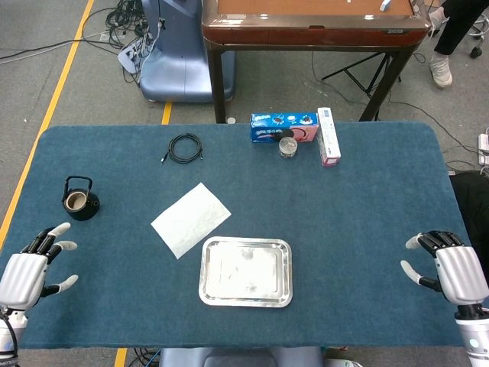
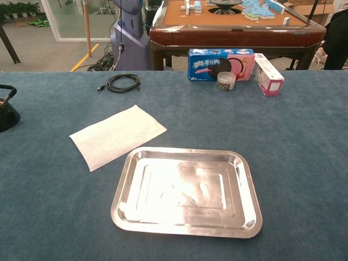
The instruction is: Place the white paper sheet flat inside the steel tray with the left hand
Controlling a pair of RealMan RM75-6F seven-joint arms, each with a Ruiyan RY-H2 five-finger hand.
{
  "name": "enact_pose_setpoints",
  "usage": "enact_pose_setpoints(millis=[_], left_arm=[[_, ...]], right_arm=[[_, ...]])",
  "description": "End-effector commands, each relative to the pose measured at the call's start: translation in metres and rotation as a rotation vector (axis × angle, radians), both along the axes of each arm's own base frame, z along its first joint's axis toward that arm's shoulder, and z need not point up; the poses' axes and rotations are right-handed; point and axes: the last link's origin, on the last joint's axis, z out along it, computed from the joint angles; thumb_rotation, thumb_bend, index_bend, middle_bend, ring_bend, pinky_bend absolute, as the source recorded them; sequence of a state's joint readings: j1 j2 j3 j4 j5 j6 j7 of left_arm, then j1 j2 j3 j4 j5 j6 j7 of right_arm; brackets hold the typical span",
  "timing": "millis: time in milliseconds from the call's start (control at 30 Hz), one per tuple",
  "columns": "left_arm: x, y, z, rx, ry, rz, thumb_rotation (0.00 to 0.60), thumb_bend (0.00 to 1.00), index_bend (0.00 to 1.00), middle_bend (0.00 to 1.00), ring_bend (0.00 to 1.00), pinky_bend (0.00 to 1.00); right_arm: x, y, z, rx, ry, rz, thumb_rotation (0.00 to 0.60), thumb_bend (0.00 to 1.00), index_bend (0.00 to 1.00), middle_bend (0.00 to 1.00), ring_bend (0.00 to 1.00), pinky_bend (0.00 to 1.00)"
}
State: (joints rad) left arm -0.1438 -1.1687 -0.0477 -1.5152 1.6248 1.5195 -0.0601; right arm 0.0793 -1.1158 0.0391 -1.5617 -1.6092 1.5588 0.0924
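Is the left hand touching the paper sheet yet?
Apart. The head view shows the left hand at the table's near-left edge, with bare cloth between it and the white paper sheet.

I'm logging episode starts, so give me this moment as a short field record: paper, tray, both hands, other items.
paper: white sheet lying flat on the table, beside the tray's far-left corner, not in it
tray: steel tray near the front edge, nothing in it
left hand: left hand at the table's left edge, fingers spread, holding nothing
right hand: right hand at the right edge, fingers apart, holding nothing
other items: black kettle, coiled cable, cookie box, small jar, pink box
task progress: paper not yet picked up
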Motion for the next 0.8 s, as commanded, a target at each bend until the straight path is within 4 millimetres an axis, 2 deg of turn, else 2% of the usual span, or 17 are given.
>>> enact_pose_setpoints(millis=[33, 167, 367, 633, 800], left_arm=[[0.013, 0.016, -0.004, -0.056, -0.065, -0.077, 0.6, 0.09, 0.45, 0.08, 0.02, 0.23], [0.027, 0.035, -0.009, -0.082, -0.061, -0.153, 0.6, 0.1, 0.45, 0.0, 0.0, 0.12], [0.047, 0.057, -0.028, -0.184, -0.155, -0.177, 0.6, 0.23, 0.45, 0.0, 0.0, 0.11], [0.066, 0.079, -0.059, -0.268, -0.172, -0.197, 0.6, 0.24, 0.44, 0.0, 0.0, 0.11], [0.071, 0.09, -0.076, -0.239, -0.037, -0.259, 0.6, 0.24, 0.43, 0.0, 0.0, 0.09]], right_arm=[[0.0, 0.001, 0.001, -0.002, -0.005, 0.003, 0.6, 0.26, 0.48, 0.5, 0.36, 0.32], [0.0, 0.001, 0.003, -0.008, -0.01, 0.002, 0.6, 0.26, 0.48, 0.5, 0.36, 0.32], [-0.001, -0.002, 0.002, 0.0, -0.015, -0.004, 0.6, 0.26, 0.48, 0.5, 0.36, 0.32], [-0.002, -0.004, 0.004, 0.009, -0.029, -0.008, 0.6, 0.26, 0.48, 0.5, 0.36, 0.32], [-0.003, -0.004, 0.008, 0.006, -0.04, -0.005, 0.6, 0.26, 0.48, 0.5, 0.36, 0.32]])
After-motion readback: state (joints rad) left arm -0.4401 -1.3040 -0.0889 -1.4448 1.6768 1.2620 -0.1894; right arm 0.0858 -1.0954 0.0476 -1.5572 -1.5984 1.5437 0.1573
